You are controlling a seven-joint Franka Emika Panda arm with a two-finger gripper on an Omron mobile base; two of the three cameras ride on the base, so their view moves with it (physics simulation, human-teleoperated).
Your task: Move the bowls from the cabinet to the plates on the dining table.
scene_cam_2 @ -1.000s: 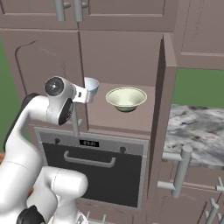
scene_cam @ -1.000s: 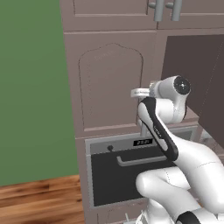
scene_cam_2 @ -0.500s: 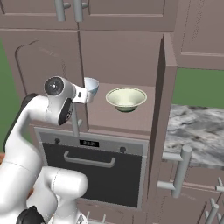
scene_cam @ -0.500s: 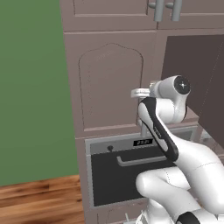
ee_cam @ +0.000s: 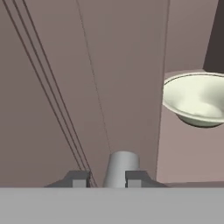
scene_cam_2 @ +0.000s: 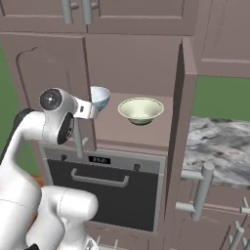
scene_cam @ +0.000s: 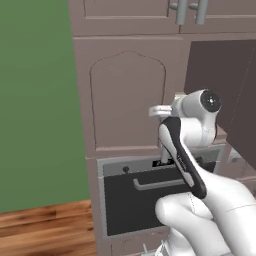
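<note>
Two bowls, white [scene_cam_2: 100,97] and cream-green [scene_cam_2: 140,110], upright inside the cabinet [scene_cam_2: 141,53].

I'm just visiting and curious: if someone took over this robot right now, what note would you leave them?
Gripper: jaws around the handle of the left cabinet door, pulling it open.
Both bowls sit on the open cabinet shelf, the cream bowl to the right of the white one. The marble dining table lies further right.
Done: right cabinet door open.
Left: finish opening the left door, then carry each bowl to a plate on the table.
</note>
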